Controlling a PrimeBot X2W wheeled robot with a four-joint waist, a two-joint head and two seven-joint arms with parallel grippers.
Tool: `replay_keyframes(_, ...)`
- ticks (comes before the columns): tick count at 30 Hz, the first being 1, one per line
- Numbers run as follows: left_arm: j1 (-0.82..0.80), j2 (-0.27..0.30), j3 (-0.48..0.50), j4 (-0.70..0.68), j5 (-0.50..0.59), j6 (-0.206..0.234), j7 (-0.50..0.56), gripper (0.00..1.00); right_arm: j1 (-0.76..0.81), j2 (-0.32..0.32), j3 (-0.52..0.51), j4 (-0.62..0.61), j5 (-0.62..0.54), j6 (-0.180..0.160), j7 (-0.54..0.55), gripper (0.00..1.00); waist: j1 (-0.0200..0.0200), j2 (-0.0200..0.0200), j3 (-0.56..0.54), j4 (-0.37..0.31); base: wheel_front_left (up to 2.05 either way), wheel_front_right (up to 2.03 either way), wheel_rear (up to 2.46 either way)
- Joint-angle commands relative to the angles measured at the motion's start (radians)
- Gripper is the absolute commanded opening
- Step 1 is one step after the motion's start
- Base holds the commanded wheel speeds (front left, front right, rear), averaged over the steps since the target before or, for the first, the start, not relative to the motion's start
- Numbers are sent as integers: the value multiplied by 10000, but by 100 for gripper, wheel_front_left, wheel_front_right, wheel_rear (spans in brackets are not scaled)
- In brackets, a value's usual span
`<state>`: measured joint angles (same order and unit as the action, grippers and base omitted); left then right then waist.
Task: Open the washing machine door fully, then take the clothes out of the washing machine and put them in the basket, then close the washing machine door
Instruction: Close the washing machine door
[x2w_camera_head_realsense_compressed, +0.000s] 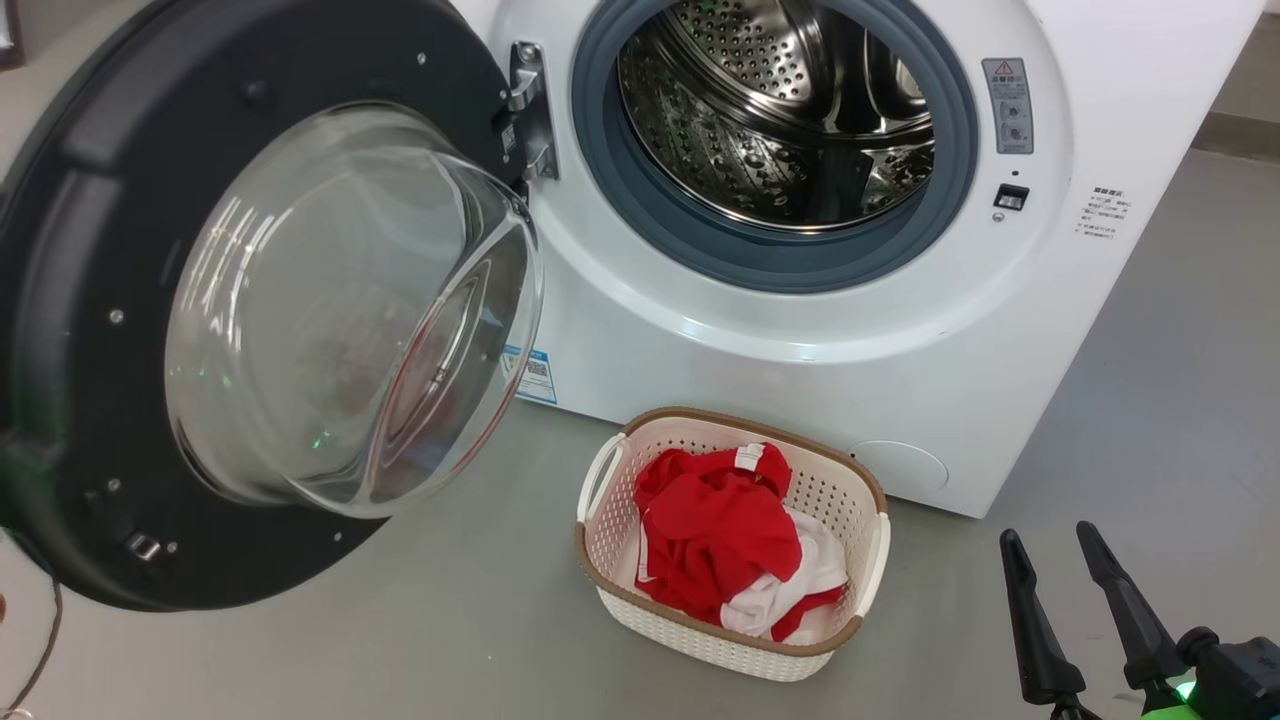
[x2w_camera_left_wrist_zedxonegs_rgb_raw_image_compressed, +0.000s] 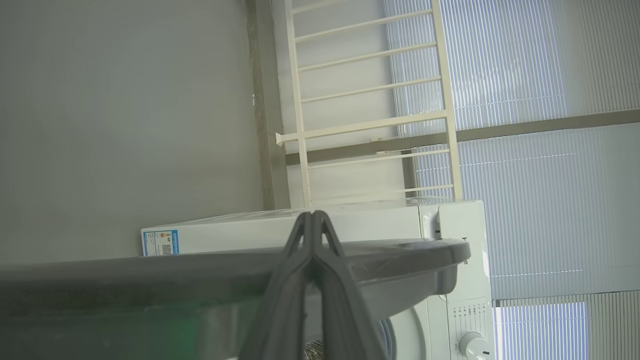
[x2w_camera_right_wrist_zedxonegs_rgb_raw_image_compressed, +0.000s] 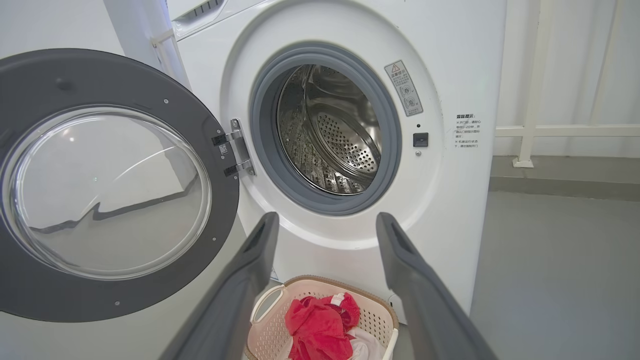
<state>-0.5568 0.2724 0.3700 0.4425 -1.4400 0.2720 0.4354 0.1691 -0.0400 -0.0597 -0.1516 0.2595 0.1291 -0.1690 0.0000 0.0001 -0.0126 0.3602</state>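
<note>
Clothes (x2w_camera_head_realsense_compressed: 715, 530) in basket (x2w_camera_head_realsense_compressed: 700, 645), door (x2w_camera_head_realsense_compressed: 90, 250) open

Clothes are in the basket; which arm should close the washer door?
Left, probably. The left claw, shut, sits by the washing machine door, ready to push. The right claw hangs open past the basket, far from the door.

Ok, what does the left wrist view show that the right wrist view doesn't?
Left wrist view, not the right: the shut left gripper, fingers pressed together, a control knob and window blinds. Right wrist view, not the left: the open right gripper, a warning sticker, and the basket holding the red and white clothes. Both: the white washer, its open door and a white railing.
</note>
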Motion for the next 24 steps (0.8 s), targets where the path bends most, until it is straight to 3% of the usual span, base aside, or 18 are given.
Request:
replay_keyframes(1,60,312,94,-324,-25,107,160,0,-146,-102,223,-229,153,16,-109,100,0,-1,0,19,0,0,0)
replay_keyframes(9,605,-139,-29,-1134,-241,315,543,0,-81,-102,245,-164,195,16,-189,100,0,-1,-70,72,0,0,0)
replay_keyframes(24,1706,-1210,-319,-3749,-631,1112,1030,0,-58,-102,238,-181,315,16,-268,100,0,-1,21,34,0,0,0)
